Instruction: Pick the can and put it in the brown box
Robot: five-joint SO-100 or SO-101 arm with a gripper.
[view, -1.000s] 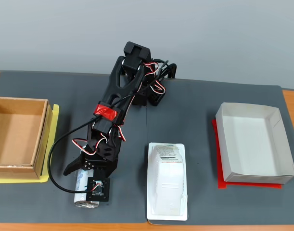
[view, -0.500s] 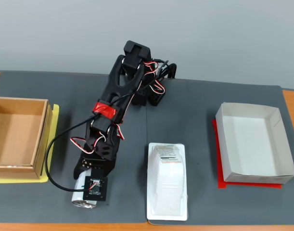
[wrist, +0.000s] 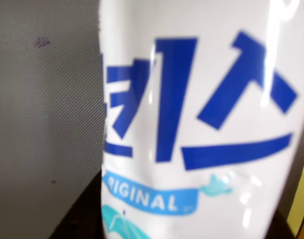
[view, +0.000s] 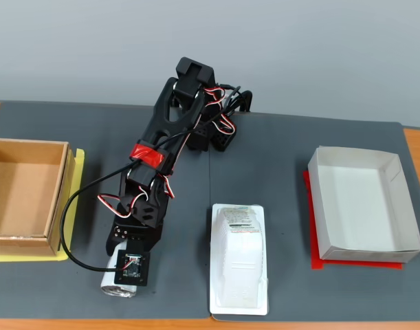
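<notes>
The can [view: 116, 287], white with a silver end, lies on its side on the dark mat at the front left. Its end and much of its left side show, poking out from under my gripper [view: 124, 271] and its wrist camera. In the wrist view the can [wrist: 201, 124] fills most of the frame, white with blue lettering and a light-blue "ORIGINAL" band. It sits right against the dark jaw at the bottom edge. My fingertips are hidden, so I cannot tell if they are closed on it. The brown box [view: 24, 237], open and empty, stands at the left edge, left of the gripper.
A white plastic tray package [view: 240, 258] lies just right of the arm. A white paper box [view: 395, 240] on a red sheet stands at the right. The brown box rests on a yellow sheet [view: 75, 206]. The arm's base [view: 216, 130] is at the back.
</notes>
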